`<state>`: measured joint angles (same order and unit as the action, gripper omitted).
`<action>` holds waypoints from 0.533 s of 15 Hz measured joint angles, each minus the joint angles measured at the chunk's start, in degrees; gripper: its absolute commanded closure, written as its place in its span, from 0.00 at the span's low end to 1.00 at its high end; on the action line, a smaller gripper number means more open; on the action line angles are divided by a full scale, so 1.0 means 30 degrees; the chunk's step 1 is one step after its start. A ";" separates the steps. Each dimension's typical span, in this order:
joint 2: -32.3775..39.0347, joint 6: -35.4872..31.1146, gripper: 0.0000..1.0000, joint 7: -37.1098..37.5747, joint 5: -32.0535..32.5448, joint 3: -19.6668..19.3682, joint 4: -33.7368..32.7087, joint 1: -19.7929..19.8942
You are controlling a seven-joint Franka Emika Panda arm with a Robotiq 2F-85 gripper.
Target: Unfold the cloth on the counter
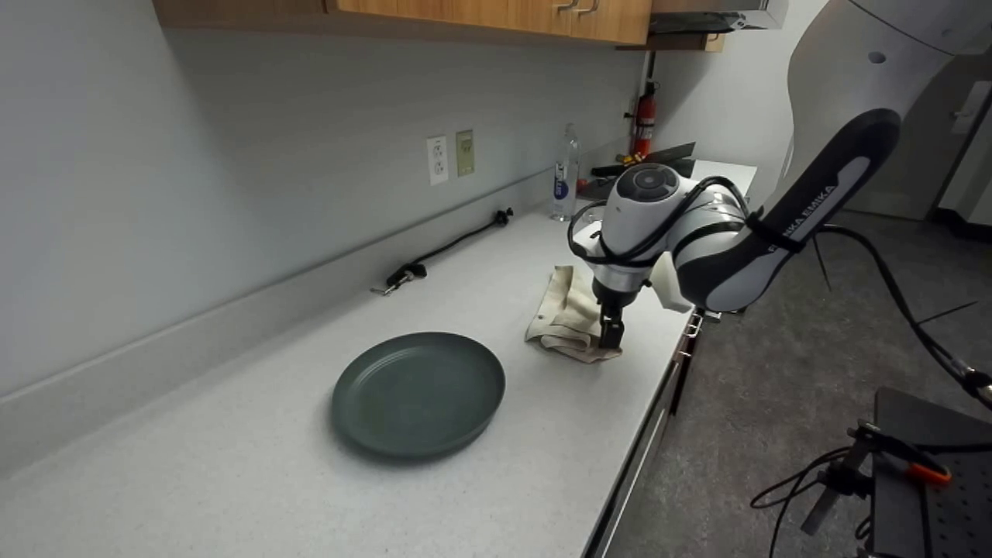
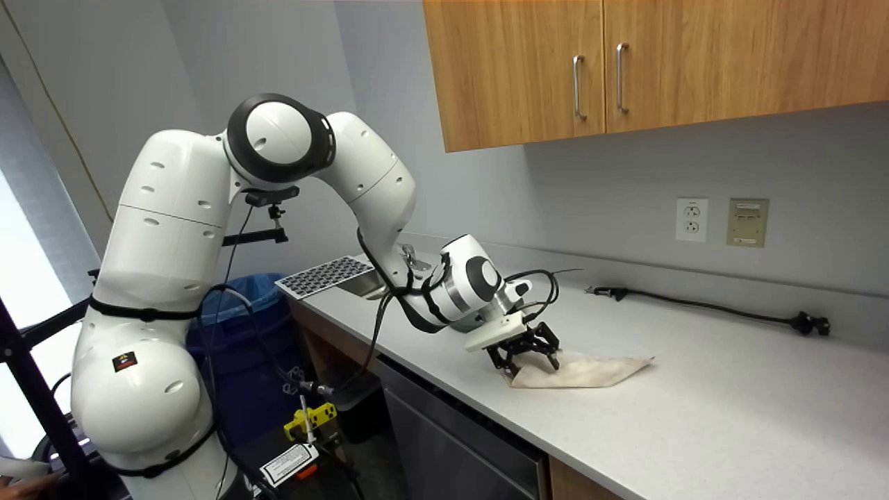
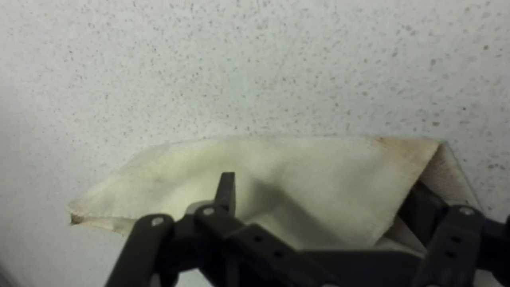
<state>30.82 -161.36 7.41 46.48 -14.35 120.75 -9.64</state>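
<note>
The cream-beige cloth (image 1: pixel 564 314) lies folded and wrinkled on the white counter (image 1: pixel 232 480), near the front edge. It also shows in an exterior view (image 2: pixel 597 371) and in the wrist view (image 3: pixel 318 159). My gripper (image 1: pixel 611 341) points down at the cloth's end. In an exterior view the gripper (image 2: pixel 534 367) has its fingers spread at the cloth. In the wrist view the gripper (image 3: pixel 322 181) is open. Its left finger is over the cloth's top layer. Its right finger reaches under the lifted flap, between the layers; its tip is partly hidden.
A round dark grey-green plate (image 1: pixel 418 395) sits on the counter beside the cloth. A black cable (image 1: pixel 457 242) lies along the backsplash. A clear bottle (image 1: pixel 566 178) stands by the wall. A sink (image 2: pixel 364 283) is at the counter's far end. Wooden cabinets (image 2: pixel 521 69) hang above.
</note>
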 measured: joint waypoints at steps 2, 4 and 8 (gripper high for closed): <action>0.0105 -0.0100 0.25 0.0535 0.0396 -0.0316 -0.0068 -0.0209; 0.0121 -0.0115 0.32 0.0978 0.0487 -0.0478 -0.0092 -0.0360; 0.0114 -0.0116 0.65 0.1861 0.0487 -0.0650 -0.0132 -0.0459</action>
<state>31.16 -161.70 13.00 47.94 -16.30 120.35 -11.02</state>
